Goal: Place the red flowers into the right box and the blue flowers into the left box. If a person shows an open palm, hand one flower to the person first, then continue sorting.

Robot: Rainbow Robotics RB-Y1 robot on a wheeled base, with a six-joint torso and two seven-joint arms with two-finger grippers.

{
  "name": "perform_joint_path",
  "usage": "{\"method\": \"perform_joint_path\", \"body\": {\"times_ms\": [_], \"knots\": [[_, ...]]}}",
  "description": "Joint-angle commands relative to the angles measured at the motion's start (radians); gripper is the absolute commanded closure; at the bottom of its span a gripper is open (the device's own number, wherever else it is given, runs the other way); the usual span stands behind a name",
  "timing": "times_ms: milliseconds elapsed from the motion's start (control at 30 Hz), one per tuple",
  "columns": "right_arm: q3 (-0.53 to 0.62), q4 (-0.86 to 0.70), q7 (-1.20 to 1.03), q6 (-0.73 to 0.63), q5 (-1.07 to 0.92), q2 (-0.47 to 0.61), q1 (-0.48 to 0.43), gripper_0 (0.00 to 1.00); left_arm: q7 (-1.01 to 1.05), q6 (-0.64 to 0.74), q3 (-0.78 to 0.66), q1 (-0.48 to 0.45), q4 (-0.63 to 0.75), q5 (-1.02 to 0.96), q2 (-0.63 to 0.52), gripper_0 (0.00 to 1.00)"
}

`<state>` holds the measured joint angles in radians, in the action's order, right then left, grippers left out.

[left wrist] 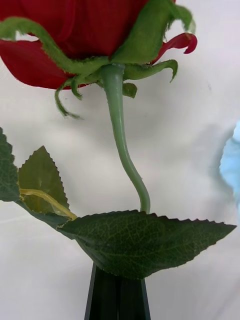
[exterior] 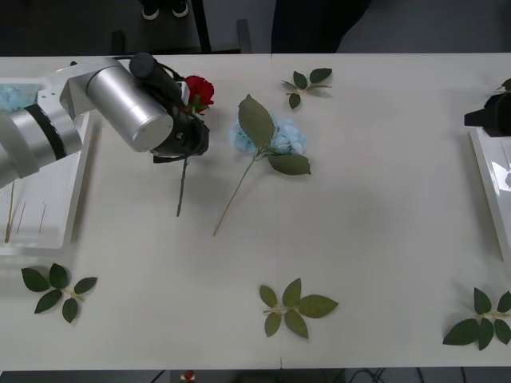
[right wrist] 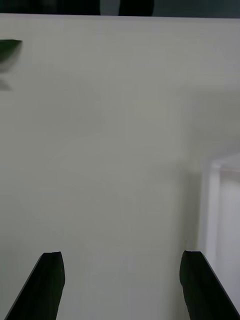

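A red flower (exterior: 200, 89) is pinched at its stem just below the bloom by my left gripper (exterior: 190, 128), which is shut on it; up close the red flower (left wrist: 75, 35) rises above the closed black fingers (left wrist: 118, 300), with a big leaf across them. A blue flower (exterior: 279, 137) lies on the table just right of it, and its pale edge (left wrist: 231, 160) shows in the left wrist view. The left box (exterior: 48, 231) holds another blue flower (exterior: 12, 96). My right gripper (exterior: 489, 116) hovers open (right wrist: 120, 280) beside the right box (exterior: 489, 179).
Loose leaf sprigs lie at the back middle (exterior: 307, 84), front middle (exterior: 294, 307), front left (exterior: 56, 287) and front right (exterior: 483, 319). The right box's white rim (right wrist: 217, 200) is close beside the right fingers.
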<state>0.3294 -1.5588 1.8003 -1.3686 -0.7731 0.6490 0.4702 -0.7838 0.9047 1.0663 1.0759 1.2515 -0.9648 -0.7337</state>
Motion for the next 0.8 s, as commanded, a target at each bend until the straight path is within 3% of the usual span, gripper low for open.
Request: {"method": "perform_joint_path", "body": {"times_ms": [33, 300, 800], "knots": [[-0.042, -0.033, 0.005, 0.086, 0.015, -0.065, 0.007, 0.33, -0.071, -0.101, -0.020, -0.025, 0.078, -0.074, -0.105, 1.00], [-0.156, -0.033, -0.001, 0.207, 0.097, -0.164, 0.007, 0.33, -0.276, -0.231, -0.089, -0.106, 0.140, -0.192, -0.202, 1.00], [-0.173, -0.033, 0.034, 0.237, -0.018, -0.215, 0.005, 0.33, -0.563, -0.273, -0.506, -0.381, 0.382, -0.256, -0.165, 1.00]]}}
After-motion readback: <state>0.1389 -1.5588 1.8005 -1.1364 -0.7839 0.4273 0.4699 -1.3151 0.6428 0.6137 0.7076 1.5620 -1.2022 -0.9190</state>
